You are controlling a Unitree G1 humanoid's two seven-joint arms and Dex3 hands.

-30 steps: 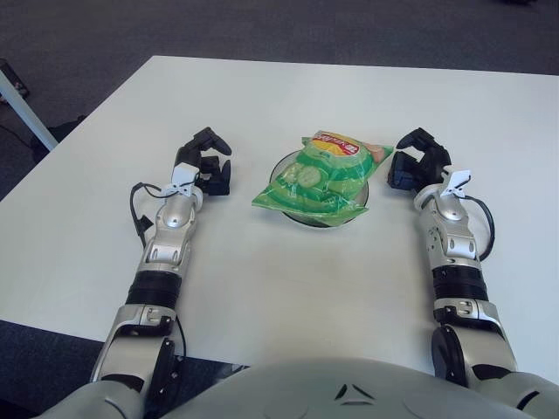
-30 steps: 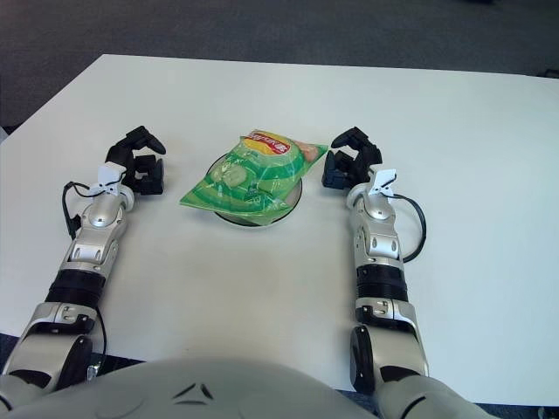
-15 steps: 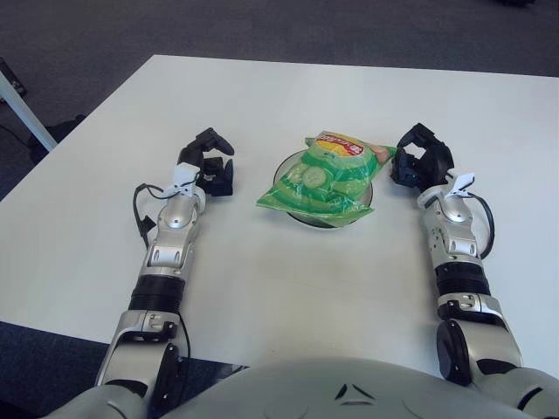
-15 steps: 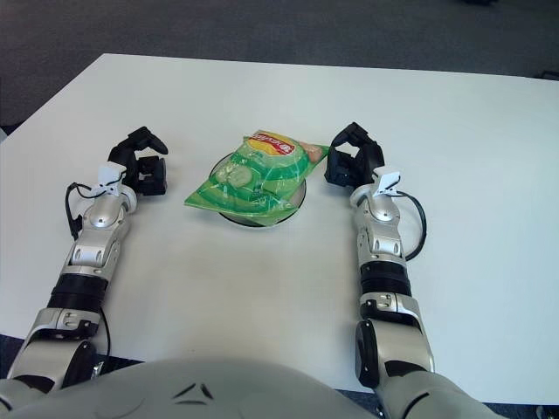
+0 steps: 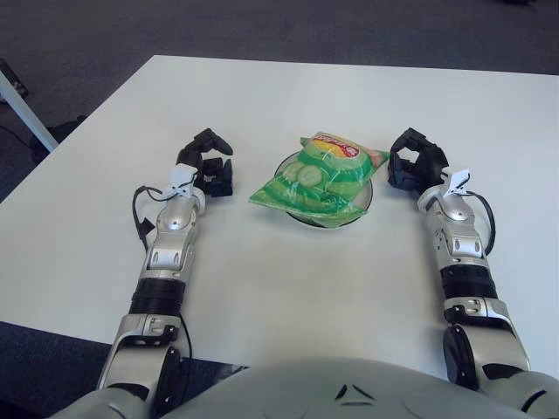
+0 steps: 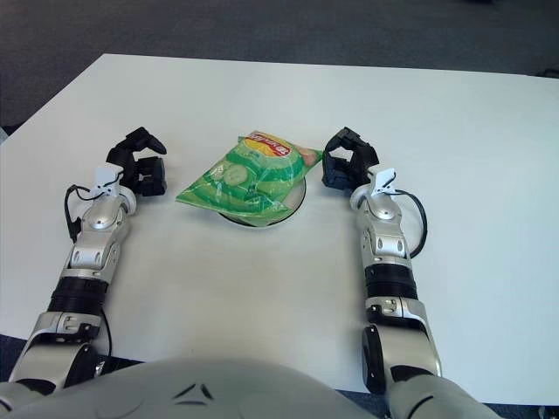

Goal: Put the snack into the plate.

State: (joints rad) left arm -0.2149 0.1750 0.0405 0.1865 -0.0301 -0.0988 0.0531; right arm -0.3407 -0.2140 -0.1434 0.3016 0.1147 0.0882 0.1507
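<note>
A green snack bag [image 5: 317, 175] lies across a dark-rimmed white round plate [image 5: 362, 206] at the middle of the white table, and its ends overhang the rim. My right hand [image 5: 412, 163] rests on the table just right of the bag's right corner, fingers loosely curled and holding nothing. My left hand [image 5: 208, 163] rests on the table left of the plate, a short gap from the bag, fingers relaxed and empty.
The white table [image 5: 288, 279] has bare surface in front of the plate and behind it. Dark carpet lies beyond the far edge. A white table leg [image 5: 22, 106] shows at the far left.
The bag has shifted slightly left on the plate. My right hand has moved a little left, closer to the bag's corner. The left hand has barely moved.
</note>
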